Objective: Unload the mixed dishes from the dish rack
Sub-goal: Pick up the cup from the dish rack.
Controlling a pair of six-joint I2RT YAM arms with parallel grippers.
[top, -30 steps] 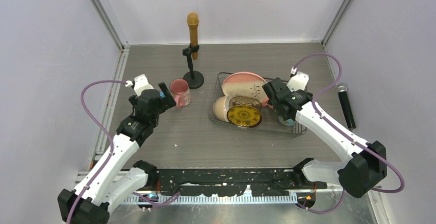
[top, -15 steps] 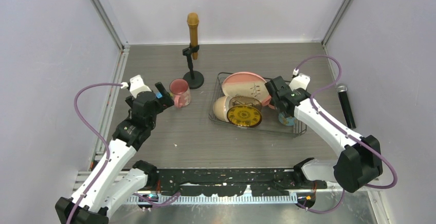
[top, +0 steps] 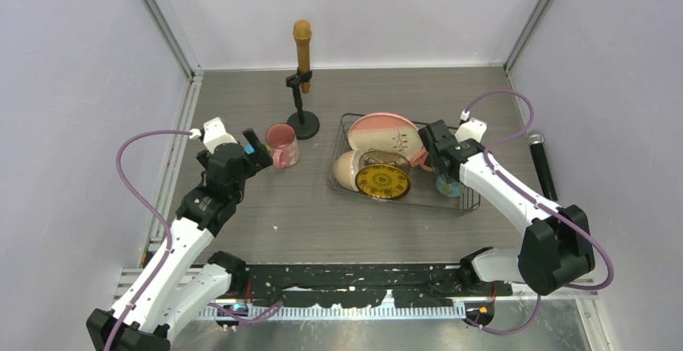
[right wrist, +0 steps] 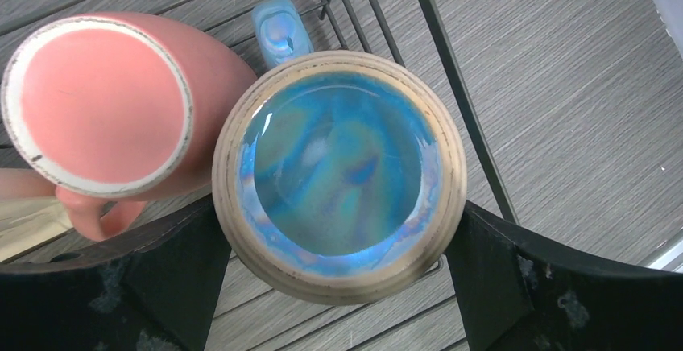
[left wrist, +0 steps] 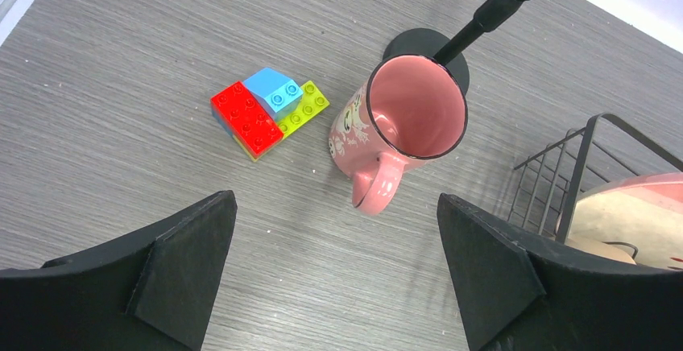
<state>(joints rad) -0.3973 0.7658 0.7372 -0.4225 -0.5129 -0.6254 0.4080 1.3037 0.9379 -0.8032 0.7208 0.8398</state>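
The black wire dish rack point(top: 469, 203) holds a large pink-and-cream plate point(top: 385, 132), a small yellow patterned plate point(top: 382, 182), a cream bowl point(top: 347, 170) and a brownish bowl point(top: 378, 160). At its right end stands an upside-down blue mug point(right wrist: 338, 166), beside a pink mug point(right wrist: 105, 105) that lies with its base toward the camera. My right gripper point(right wrist: 334, 262) is open, one finger on each side of the blue mug, close against its base. My left gripper point(left wrist: 337, 270) is open and empty, just near of a pink mug point(left wrist: 407, 125) upright on the table.
Colourful toy blocks point(left wrist: 266, 109) lie left of the pink mug. A round-based stand point(top: 303, 121) holding a brown microphone is behind it. A black microphone point(top: 543, 166) lies right of the rack. Grey walls enclose the table.
My right gripper has moved down over the rack and now straddles the blue mug. My left arm shifted slightly, then held still.
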